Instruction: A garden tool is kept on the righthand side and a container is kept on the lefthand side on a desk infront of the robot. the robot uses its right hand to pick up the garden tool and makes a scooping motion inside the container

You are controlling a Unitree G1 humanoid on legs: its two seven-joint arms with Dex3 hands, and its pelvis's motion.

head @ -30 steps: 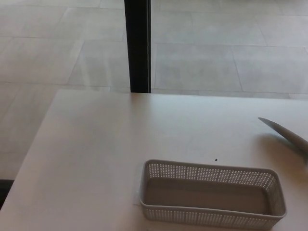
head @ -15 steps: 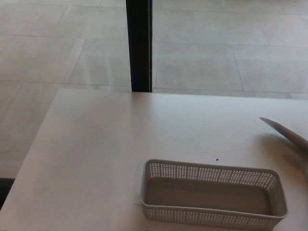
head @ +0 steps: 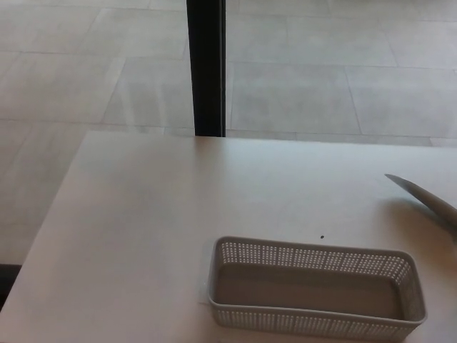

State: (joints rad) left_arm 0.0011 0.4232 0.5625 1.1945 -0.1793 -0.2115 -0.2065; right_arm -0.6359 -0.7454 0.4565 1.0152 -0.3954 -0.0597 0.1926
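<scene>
Garden tool (head: pixel 427 199) right of container (head: pixel 314 289), apart

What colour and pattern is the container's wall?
Pale grey container, walls perforated with rows of small holes; clearest in the head view.

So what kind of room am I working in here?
Probably an office or lobby-like indoor space: a plain white desk on a large-tiled floor, with a black post behind. A perforated basket sits on it.

No readable text, label, brand, number or sign anywhere: none on worktop, basket, tool blade or floor.
</scene>
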